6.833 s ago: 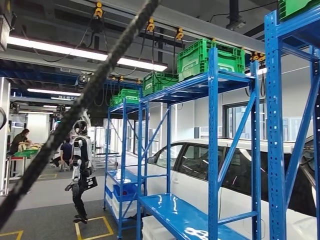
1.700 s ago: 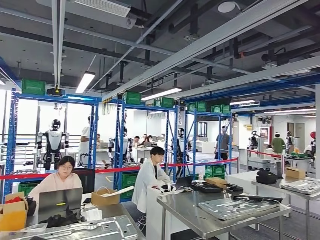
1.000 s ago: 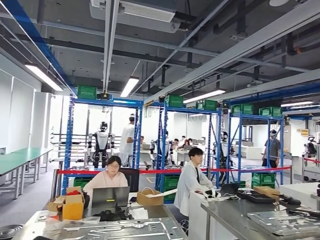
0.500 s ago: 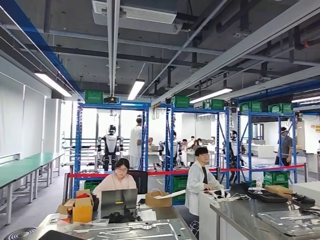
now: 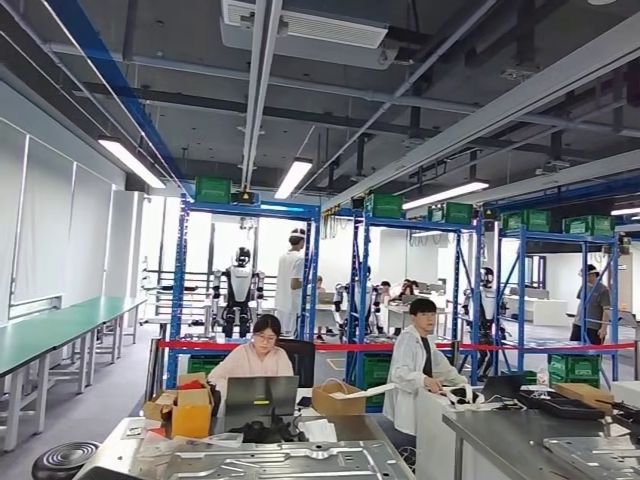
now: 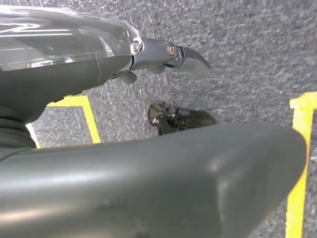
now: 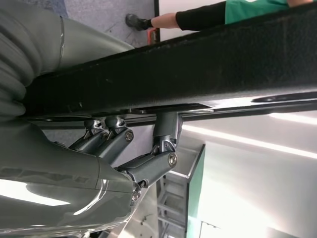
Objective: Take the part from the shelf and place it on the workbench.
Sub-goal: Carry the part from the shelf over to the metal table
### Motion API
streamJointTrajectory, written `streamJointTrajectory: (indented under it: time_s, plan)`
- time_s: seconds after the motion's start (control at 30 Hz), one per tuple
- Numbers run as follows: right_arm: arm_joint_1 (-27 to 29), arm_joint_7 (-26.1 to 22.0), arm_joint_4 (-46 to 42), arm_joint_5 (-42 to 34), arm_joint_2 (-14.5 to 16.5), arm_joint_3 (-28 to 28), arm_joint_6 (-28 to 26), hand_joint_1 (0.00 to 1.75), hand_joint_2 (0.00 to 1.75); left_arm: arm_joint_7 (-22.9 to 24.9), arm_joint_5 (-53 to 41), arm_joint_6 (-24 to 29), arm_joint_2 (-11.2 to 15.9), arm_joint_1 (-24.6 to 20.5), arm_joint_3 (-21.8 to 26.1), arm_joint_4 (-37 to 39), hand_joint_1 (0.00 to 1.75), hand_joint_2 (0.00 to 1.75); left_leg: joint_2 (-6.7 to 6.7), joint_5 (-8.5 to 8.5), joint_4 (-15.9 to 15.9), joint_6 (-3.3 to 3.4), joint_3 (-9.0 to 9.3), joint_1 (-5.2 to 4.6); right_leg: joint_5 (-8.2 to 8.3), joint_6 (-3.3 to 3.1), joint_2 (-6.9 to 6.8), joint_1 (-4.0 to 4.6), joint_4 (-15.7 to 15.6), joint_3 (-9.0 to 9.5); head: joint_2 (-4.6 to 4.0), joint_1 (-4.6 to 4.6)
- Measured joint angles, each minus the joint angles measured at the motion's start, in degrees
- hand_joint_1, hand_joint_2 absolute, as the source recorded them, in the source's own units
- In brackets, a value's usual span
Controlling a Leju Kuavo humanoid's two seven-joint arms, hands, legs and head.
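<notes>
In the head view, two steel surfaces lay ahead: the near surface [image 5: 102,458] carried one stamped metal panel [image 5: 249,462], one laptop [image 5: 260,397] and two cardboard boxes [image 5: 192,410], and a second surface [image 5: 498,432] stood to its right. Two people sat or stood at them, one behind the laptop [image 5: 260,350] and one in a white coat [image 5: 419,360]. My judgement: the near surface was crowded, so setting a long piece down there could knock a box or land on the panel, and both people sat within the swing of such a load.

In the left wrist view, the left robot hand [image 6: 164,52] hung over grey floor [image 6: 242,54] crossed by two yellow tape lines [image 6: 87,119], its fingers [image 6: 188,54] stretched out. A broad dark body lay beside it; whether that was the load, and whether this hand gripped anything, I could not tell.

In the right wrist view, one long black part [image 7: 209,69] ran across, and the right robot hand [image 7: 112,163] had its fingers [image 7: 157,161] hooked up against the part's underside, carrying it. A one-sided grip on so long a bar could let it tilt or slide out while walking.
</notes>
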Motion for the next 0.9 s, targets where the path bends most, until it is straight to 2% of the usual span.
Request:
streamJointTrajectory:
  time_s: [0.07, 0.1, 0.13, 0.17, 0.2, 0.23, 0.27, 0.3, 0.37, 0.43, 0.47, 0.53, 0.57, 0.6, 0.63, 0.67, 0.7, 0.73, 0.77, 0.8, 0.9]
  plan:
    - [0.1, 0.0, 0.0, 0.0, 0.0, 0.0, 0.0, 1.75, 1.75, 0.0, 0.0, 0.0, 0.0, 0.0, 0.0, 0.0, 0.00, 1.75, -0.06, -0.13, 0.0, 0.31, 0.04, -0.35, -2.73, -0.12, 0.03, 0.02, 7.7, -4.02, 0.00, 0.00]
    - [0.2, 0.0, 0.0, 0.0, 0.0, 0.0, -0.1, 1.75, 1.75, -0.1, 0.0, 0.0, 0.1, 0.0, 0.0, 0.0, 0.00, 1.75, -0.13, -0.20, 0.0, 0.45, 0.12, -0.56, -2.74, -0.35, 0.07, 0.09, 9.6, -5.19, 0.00, 0.00]
    - [0.3, 0.0, 0.1, 0.0, 0.0, 0.0, -0.1, 1.75, 1.75, -0.1, 0.0, 0.0, 0.1, 0.0, 0.0, 0.0, 0.00, 1.75, -0.24, -0.28, 0.0, 0.56, 0.25, -0.73, -1.60, -0.70, 0.16, 0.23, 9.0, -5.24, 0.00, 0.00]
    - [0.3, 0.0, 0.0, 0.0, 0.0, 0.0, -0.1, 1.75, 1.75, -0.1, 0.0, -0.1, 0.0, 0.0, 0.0, 0.0, 0.00, 1.75, -0.37, -0.38, 0.0, 0.65, 0.43, -0.85, 0.45, -1.15, 0.29, 0.46, 6.3, -4.22, 0.00, 0.00]
    - [0.2, 0.0, 0.0, 0.0, 0.0, 0.0, -0.1, 1.75, 1.75, -0.1, 0.0, -0.2, 0.0, 0.0, 0.0, 0.0, 0.00, 1.75, -0.49, -0.50, 0.0, 0.73, 0.63, -0.90, 2.85, -1.69, 0.49, 0.82, 2.1, -2.49, 0.00, 0.00]
    - [0.1, 0.0, 0.0, 0.0, 0.0, -0.1, -0.1, 1.75, 1.75, -0.2, 0.0, -0.3, -0.1, -0.1, 0.0, 0.0, 0.00, 1.75, -0.61, -0.63, 0.0, 0.72, 0.76, -0.97, 4.55, -2.20, 0.64, 1.17, -1.7, -0.76, 0.00, 0.00]
    - [0.0, 0.0, 0.0, 0.0, 0.0, -0.1, -0.1, 1.75, 1.75, -0.2, 0.0, -0.3, -0.1, -0.1, 0.0, 0.0, 0.00, 1.75, -0.70, -0.76, -0.1, 0.64, 0.81, -0.96, 5.49, -2.60, 0.74, 1.47, -4.7, 0.57, 0.01, 0.00]
    - [-0.1, 0.0, 0.0, -0.1, 0.0, -0.1, -0.1, 1.75, 1.75, -0.2, 0.0, -0.3, -0.2, -0.1, 0.0, 0.0, 0.00, 1.75, -0.75, -0.88, -0.1, 0.49, 0.80, -0.93, 5.68, -2.86, 0.79, 1.69, -6.4, 1.31, 0.01, 0.00]
    - [-0.2, 0.0, 0.0, -0.1, 0.0, -0.1, -0.1, 1.75, 1.75, -0.2, 0.0, -0.4, -0.2, -0.1, 0.0, 0.0, 0.00, 1.75, -0.79, -1.04, -0.5, -0.01, 1.00, -0.88, 5.21, -3.04, 0.78, 1.76, -7.5, 1.86, 0.01, 0.00]
    - [-0.2, 0.0, -0.1, -0.1, 0.2, -0.2, -0.1, 1.75, 1.75, -0.2, 0.0, -0.4, -0.2, -0.1, 0.0, 0.0, 0.00, 1.75, -0.66, -1.60, 0.0, -0.41, 1.18, -0.93, 5.34, -3.09, 0.65, 1.39, -8.7, 2.99, 0.00, 0.02]
    - [-0.3, 0.0, -0.1, -0.1, 0.3, -0.3, -0.1, 1.75, 1.75, -0.2, 0.0, -0.4, -0.2, -0.2, 0.0, 0.0, 0.00, 1.75, -0.60, -2.43, 1.7, -0.61, 0.51, -0.94, 5.36, -3.13, 0.56, 1.17, -9.3, 3.71, 0.00, 0.03]
    - [-0.3, 0.0, -0.1, -0.1, 0.4, -0.3, -0.1, 1.75, 1.75, -0.2, 0.0, -0.5, -0.2, -0.2, 0.0, 0.0, 0.00, 1.75, -0.52, -4.98, 8.3, -1.02, -3.04, -0.75, 4.94, -3.21, 0.43, 0.97, -9.8, 4.82, 0.00, 0.05]
    - [-0.2, 0.0, 0.0, -0.1, 0.4, -0.3, -0.1, 1.75, 1.75, -0.2, 0.0, -0.5, -0.2, -0.1, 0.0, 0.0, 0.00, 1.75, -0.50, -5.96, 11.9, -1.27, -5.28, -0.59, 4.55, -3.18, 0.40, 0.94, -9.8, 5.26, 0.00, 0.05]
    - [0.0, 0.0, 0.0, -0.1, 0.4, -0.3, -0.1, 1.75, 1.75, -0.2, 0.0, -0.5, -0.2, 0.0, 0.0, 0.0, 0.00, 1.75, -0.49, -6.10, 14.2, -1.50, -6.98, -0.45, 4.12, -3.09, 0.41, 0.90, -9.8, 5.73, 0.00, 0.05]
    - [0.1, 0.0, 0.1, -0.1, 0.4, -0.3, -0.1, 1.75, 1.75, -0.2, 0.0, -0.5, -0.1, 0.2, 0.0, 0.0, 0.00, 1.75, -0.47, -4.96, 14.3, -1.74, -7.73, -0.30, 3.62, -2.93, 0.43, 0.82, -9.7, 6.32, 0.00, 0.04]
    - [0.2, 0.0, 0.1, -0.1, 0.4, -0.3, -0.1, 1.75, 1.75, -0.2, 0.0, -0.5, -0.1, 0.3, 0.0, 0.0, 0.00, 1.75, -0.43, -2.69, 12.2, -1.99, -7.33, -0.11, 3.00, -2.69, 0.46, 0.69, -9.7, 7.07, 0.00, 0.04]
    - [0.2, 0.0, 0.1, -0.1, 0.5, -0.3, -0.1, 1.75, 1.75, -0.2, 0.0, -0.5, -0.1, 0.3, 0.0, 0.0, 0.00, 1.75, -0.30, 0.06, 8.5, -2.26, -6.10, 0.11, 2.28, -2.37, 0.46, 0.56, -9.6, 7.86, 0.00, 0.04]
    - [0.2, 0.0, 0.1, -0.1, 0.4, -0.3, -0.1, 1.75, 1.75, -0.2, 0.0, -0.5, -0.1, 0.3, 0.0, 0.0, 0.00, 1.75, -0.15, 2.09, 5.1, -2.50, -4.71, 0.15, 1.53, -1.95, 0.46, 0.56, -9.5, 8.55, 0.00, 0.04]
    - [0.1, 0.0, 0.1, -0.1, 0.5, -0.3, -0.1, 1.75, 1.75, -0.2, 0.0, -0.5, -0.2, 0.2, 0.0, 0.0, 0.00, 1.75, -0.02, 2.94, 2.5, -2.35, -3.48, 0.17, 0.89, -1.54, 0.48, 0.59, -9.3, 8.95, 0.01, 0.00]
    - [0.1, 0.0, 0.1, 0.0, 0.5, -0.3, -0.1, 1.75, 1.75, -0.2, 0.0, -0.5, -0.3, 0.2, 0.0, 0.0, 0.00, 1.75, 0.05, 2.86, 1.1, -2.01, -2.83, 0.10, 0.41, -1.22, 0.49, 0.66, -9.2, 9.11, 0.01, -0.03]
    - [0.0, 0.1, 0.1, -0.1, 0.5, -0.4, -0.1, 1.75, 1.75, -0.1, 0.0, -0.5, -0.3, 0.2, 0.0, 0.0, 0.00, 1.75, -0.15, 1.28, 0.5, -0.30, -2.17, -0.11, -0.07, -0.66, 0.55, 0.59, -8.6, 9.18, 0.01, -0.10]
